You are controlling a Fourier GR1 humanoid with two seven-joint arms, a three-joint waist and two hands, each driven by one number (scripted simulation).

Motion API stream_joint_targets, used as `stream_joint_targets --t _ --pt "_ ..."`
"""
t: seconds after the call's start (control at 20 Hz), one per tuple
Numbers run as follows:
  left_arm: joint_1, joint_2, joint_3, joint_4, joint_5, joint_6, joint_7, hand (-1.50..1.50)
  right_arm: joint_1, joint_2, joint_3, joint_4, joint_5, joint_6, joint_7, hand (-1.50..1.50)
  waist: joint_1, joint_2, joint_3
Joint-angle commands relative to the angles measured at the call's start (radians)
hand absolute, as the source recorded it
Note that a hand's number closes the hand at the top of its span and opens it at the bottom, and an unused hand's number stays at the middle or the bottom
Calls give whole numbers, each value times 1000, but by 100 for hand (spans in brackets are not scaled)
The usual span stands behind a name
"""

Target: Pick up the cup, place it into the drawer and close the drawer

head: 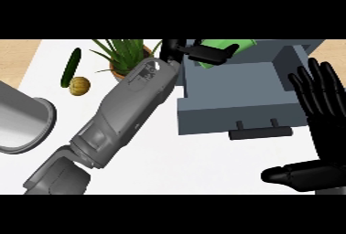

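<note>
A green cup hangs over the back edge of the open grey drawer, partly hidden by fingers. My left hand is shut on the cup, and its forearm runs diagonally up from the lower left across the white counter. The drawer is pulled out towards me, its inside looks bare, and a dark handle sits on its front. At the right edge my right hand rests open, fingers up and thumb pointing left, just right of the drawer and apart from it.
A potted plant stands just left of my left hand. Further left lie a green cucumber and a small tan round item. A large grey metal pot sits at the left edge. The drawer's grey housing is at the top right.
</note>
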Motion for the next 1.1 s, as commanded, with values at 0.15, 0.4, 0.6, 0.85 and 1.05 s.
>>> stream_joint_targets --t 0.15,0.4,0.6,0.85,1.05 --pt "-27 0 -129 51 80 32 15 150 -32 3 14 46 9 10 -20 -150 -24 6 0" --pt "-73 0 -189 134 49 69 46 -150 -11 4 17 18 -12 27 -31 -150 -49 12 1" --pt "-51 0 -235 96 71 103 35 -150 -41 20 24 20 -20 7 -7 -150 -40 10 1" --pt "-44 0 -202 47 155 53 -20 -150 -25 5 -6 -21 -92 34 7 -150 -35 6 0" --pt "6 0 -211 -41 229 80 -102 -150 -18 -4 -7 -32 -152 62 40 -150 -39 4 0"
